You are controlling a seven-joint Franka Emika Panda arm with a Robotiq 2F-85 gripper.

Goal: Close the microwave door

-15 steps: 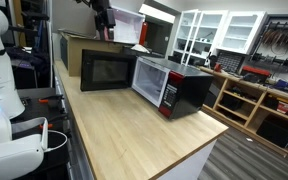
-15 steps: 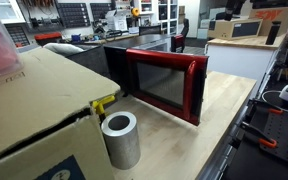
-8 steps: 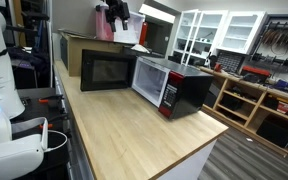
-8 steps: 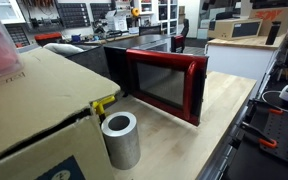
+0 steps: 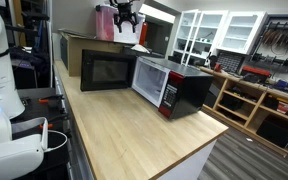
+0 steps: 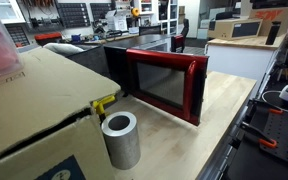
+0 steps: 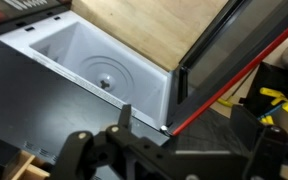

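Observation:
The microwave [image 5: 184, 85] stands on the wooden counter [image 5: 134, 135] and has a black casing and a red control strip. The microwave door [image 5: 107, 70] is swung wide open, with its black inner face showing. In an exterior view the door's red outer face [image 6: 166, 85] shows, with its dark window. My gripper [image 5: 127, 16] hangs high above the back of the microwave, open and empty. In the wrist view the gripper [image 7: 184, 145] looks down on the white cavity [image 7: 104, 75] and the door's red edge [image 7: 234, 85].
A brown cardboard box [image 5: 82, 45] stands behind the microwave and fills the foreground in an exterior view [image 6: 34, 110]. A metal cylinder [image 6: 119, 140] and a yellow clamp [image 6: 104, 103] sit by the box. White cabinets [image 5: 219, 30] and workbenches stand beyond the counter's edge.
My gripper has moved sideways, high up, from above the counter in front of the microwave toward the microwave body. The door and microwave have not moved.

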